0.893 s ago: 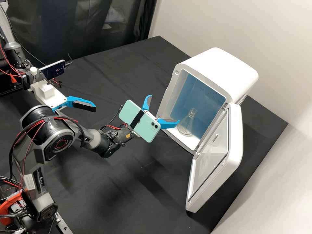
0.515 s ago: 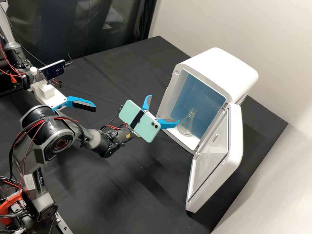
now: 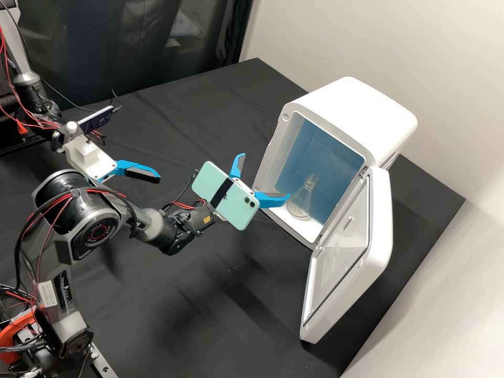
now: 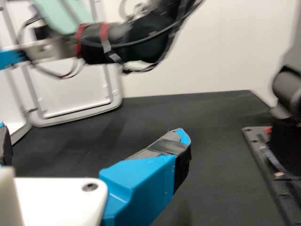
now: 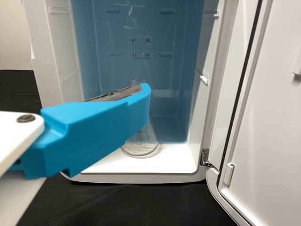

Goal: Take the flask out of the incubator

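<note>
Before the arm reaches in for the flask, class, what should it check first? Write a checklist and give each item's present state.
1. Door swung open: ok.
2. Flask upright on the floor of the white box: ok.
3. Right claw open: ok.
4. Right claw facing the opening: ok.
5. Nothing else inside in the way: ok.
6. Claw level with the flask's neck: cannot tell.

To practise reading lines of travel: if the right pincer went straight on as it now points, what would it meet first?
Most likely the clear glass conical flask inside the open white, blue-lined incubator. The open right pincer points into its mouth, nothing between; depth is unclear.
</note>
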